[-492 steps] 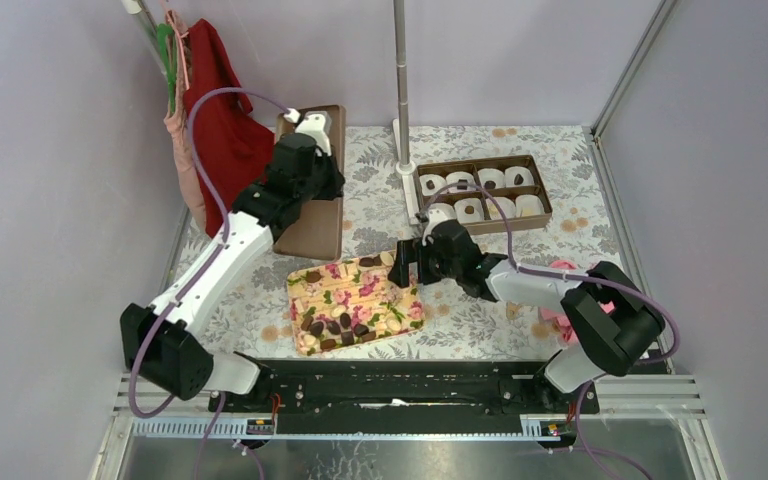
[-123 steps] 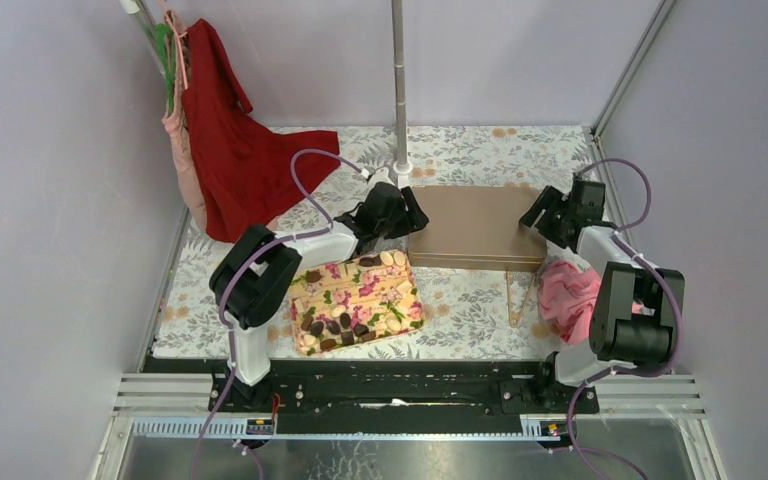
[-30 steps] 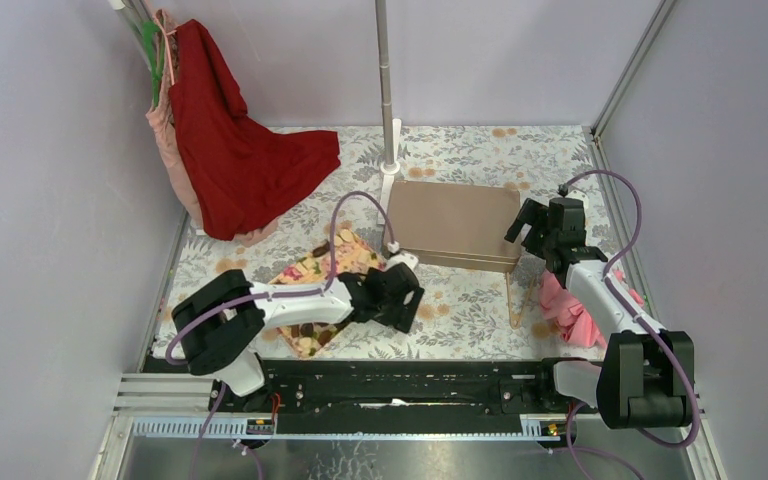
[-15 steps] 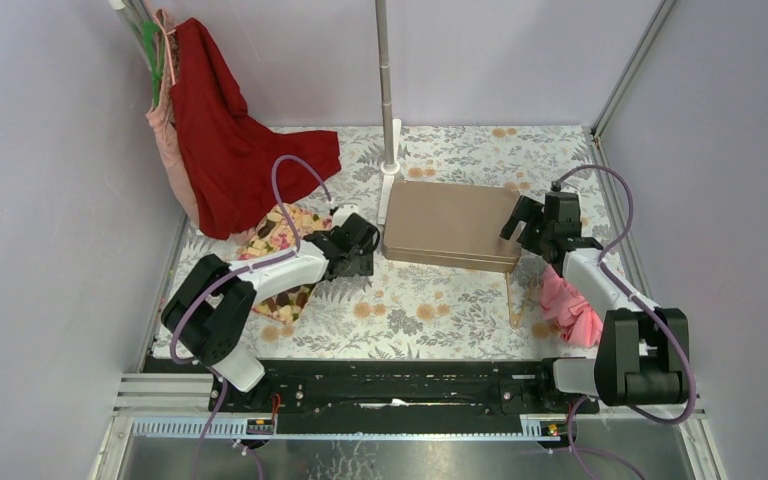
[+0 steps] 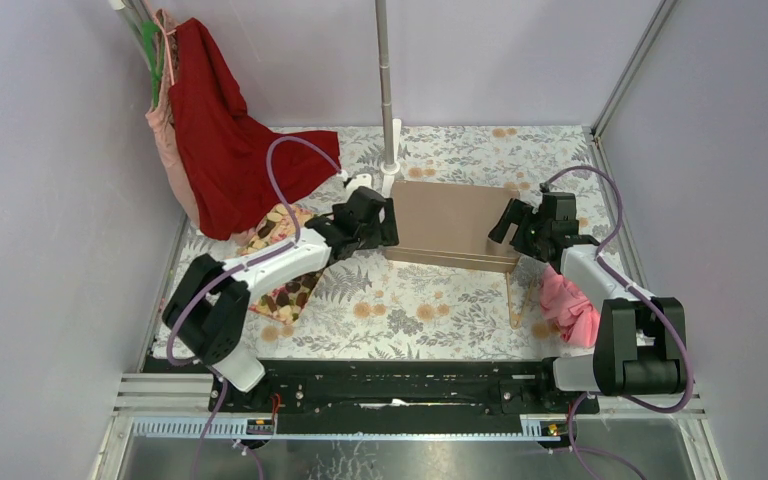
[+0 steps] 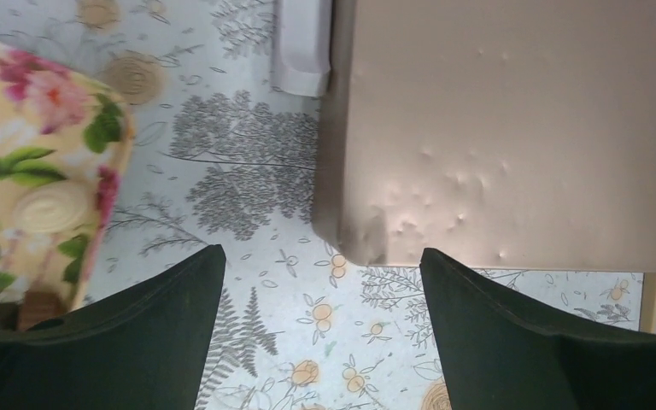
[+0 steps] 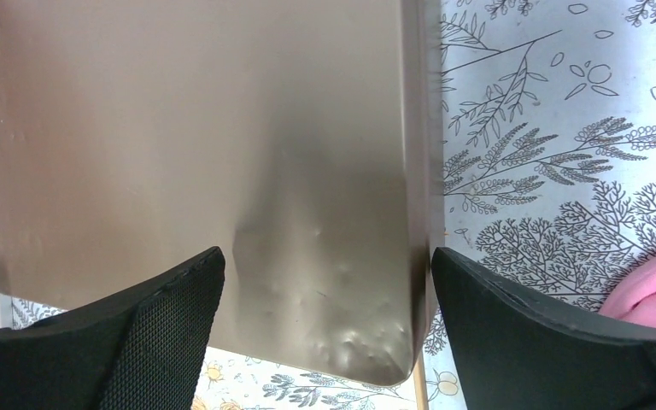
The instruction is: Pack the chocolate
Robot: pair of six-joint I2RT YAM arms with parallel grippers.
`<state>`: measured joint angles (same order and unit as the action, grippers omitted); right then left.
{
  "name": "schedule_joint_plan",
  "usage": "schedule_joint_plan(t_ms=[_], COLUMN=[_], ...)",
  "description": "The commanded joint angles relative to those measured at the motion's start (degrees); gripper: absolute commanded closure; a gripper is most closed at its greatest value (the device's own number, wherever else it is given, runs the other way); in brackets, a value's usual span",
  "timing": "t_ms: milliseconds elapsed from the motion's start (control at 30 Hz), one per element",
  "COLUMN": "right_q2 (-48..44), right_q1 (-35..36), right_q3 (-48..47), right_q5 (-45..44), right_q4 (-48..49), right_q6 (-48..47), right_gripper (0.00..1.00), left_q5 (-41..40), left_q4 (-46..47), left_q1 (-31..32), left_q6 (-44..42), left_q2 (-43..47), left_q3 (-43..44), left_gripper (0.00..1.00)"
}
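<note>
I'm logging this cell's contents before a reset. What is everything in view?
box: one, brown, closed, mid-table
tray: one, floral, left of the box
chocolate: a few visible, dark brown, on the tray
garments: two, red and pink, hanging back left
cloth: one, pink, right side
pole: one, grey, behind the box
table: one, floral cover
left gripper: black, open, at the box's left end
right gripper: black, open, at the box's right end
</note>
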<state>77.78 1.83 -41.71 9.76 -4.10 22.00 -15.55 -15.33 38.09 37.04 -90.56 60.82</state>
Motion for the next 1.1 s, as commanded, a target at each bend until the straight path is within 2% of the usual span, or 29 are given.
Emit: schedule_joint_plan(t_ms=[0, 167, 333, 600, 867, 933, 1067], right_q2=[0.4, 0.3, -1.9, -8.0, -15.0, -15.8, -18.4], right_q1=[0.4, 0.4, 1.9, 8.9, 20.5, 21.0, 20.9], right_q3=[-1.1, -0.2, 1.6, 6.8, 10.9, 10.5, 8.1], right_q5=[3.1, 6.3, 9.8, 11.3, 9.8, 8.9, 1.5], right_q4=[0.2, -0.5, -1.9, -4.0, -5.5, -6.9, -11.6], right_q6=[-0.8, -0.3, 0.7, 4.9, 10.9, 10.2, 6.6], right_gripper=[0.04, 0.17, 0.27, 0.34, 0.35, 0.32, 0.19], left_q5=[5.3, 8.3, 7.5, 3.2, -2.3, -3.1, -5.4], left_q4=[5.3, 6.1, 6.1, 4.7, 4.0, 4.0, 3.1], left_q1=[-0.5, -0.5, -0.5, -0.5, -1.1, -1.5, -1.5], left_q6=[0.5, 0.0, -0.3, 0.7, 4.0, 5.1, 7.2], left_q2=[-5.0, -8.2, -8.1, -6.0, -2.6, -1.5, 2.0], left_q3=[3.0, 4.4, 3.4, 1.2, -2.2, -3.2, -5.1], left_gripper=[0.08, 0.09, 0.09, 0.09, 0.08, 0.08, 0.07])
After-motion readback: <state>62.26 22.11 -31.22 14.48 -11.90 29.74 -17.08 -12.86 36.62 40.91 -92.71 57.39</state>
